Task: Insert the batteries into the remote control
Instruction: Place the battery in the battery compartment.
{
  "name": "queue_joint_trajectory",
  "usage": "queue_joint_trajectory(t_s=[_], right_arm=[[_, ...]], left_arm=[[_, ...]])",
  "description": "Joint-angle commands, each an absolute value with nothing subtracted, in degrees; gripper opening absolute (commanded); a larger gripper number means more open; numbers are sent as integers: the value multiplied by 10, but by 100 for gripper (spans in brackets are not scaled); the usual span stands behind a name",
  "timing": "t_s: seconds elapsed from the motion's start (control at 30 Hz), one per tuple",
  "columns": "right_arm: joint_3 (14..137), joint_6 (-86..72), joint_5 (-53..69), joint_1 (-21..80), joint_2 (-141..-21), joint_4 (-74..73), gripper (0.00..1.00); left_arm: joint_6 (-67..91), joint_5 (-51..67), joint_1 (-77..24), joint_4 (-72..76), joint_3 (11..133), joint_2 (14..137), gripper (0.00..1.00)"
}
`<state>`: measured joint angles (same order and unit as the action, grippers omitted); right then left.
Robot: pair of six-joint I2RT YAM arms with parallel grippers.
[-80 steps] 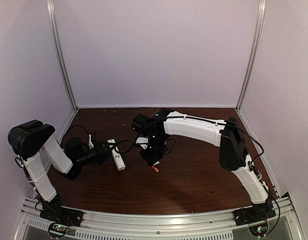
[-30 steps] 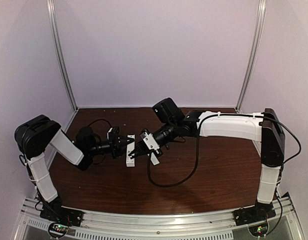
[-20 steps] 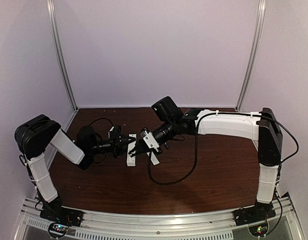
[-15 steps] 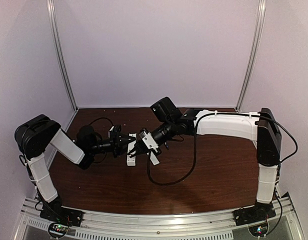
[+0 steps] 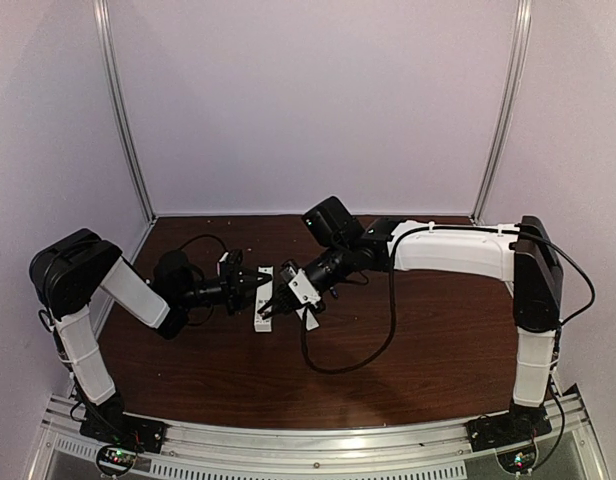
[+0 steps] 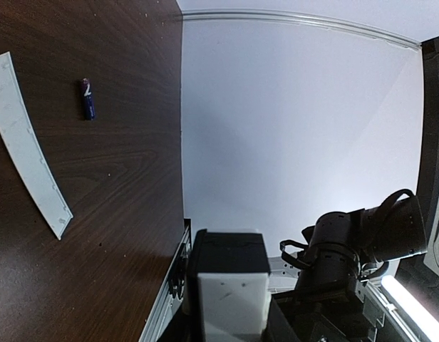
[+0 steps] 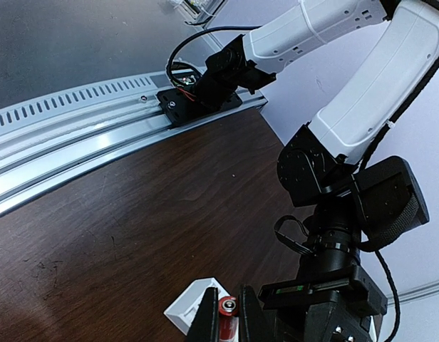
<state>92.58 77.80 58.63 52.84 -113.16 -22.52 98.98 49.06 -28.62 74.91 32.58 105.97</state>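
Over the middle of the table (image 5: 418,350), the left gripper (image 5: 260,291) clamps the white remote control (image 5: 262,316); the right gripper (image 5: 275,300) pinches the red battery (image 7: 227,308), apparently at its slot. The blue battery (image 6: 87,99) lies on the table. Line the battery along the slot, then press gently

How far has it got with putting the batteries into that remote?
Done: the cover strip is off, lying on the table. In hand: the left tool holds the remote control up, while the right tool pinches the red battery right beside it; it is not visibly seated. Left: the blue battery lies untouched on the table, and the cover is not refitted.
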Motion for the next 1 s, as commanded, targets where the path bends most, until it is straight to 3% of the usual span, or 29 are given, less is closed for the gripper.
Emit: queue_joint_trajectory(t_s=[0.0,0.97], right_arm=[[908,785,594,521,-1127,-255,5],[853,892,431,553,-1088,-225,0]], left_arm=[[997,498,-289,968,337,1057,0],[1012,491,-289,968,339,1062,0]])
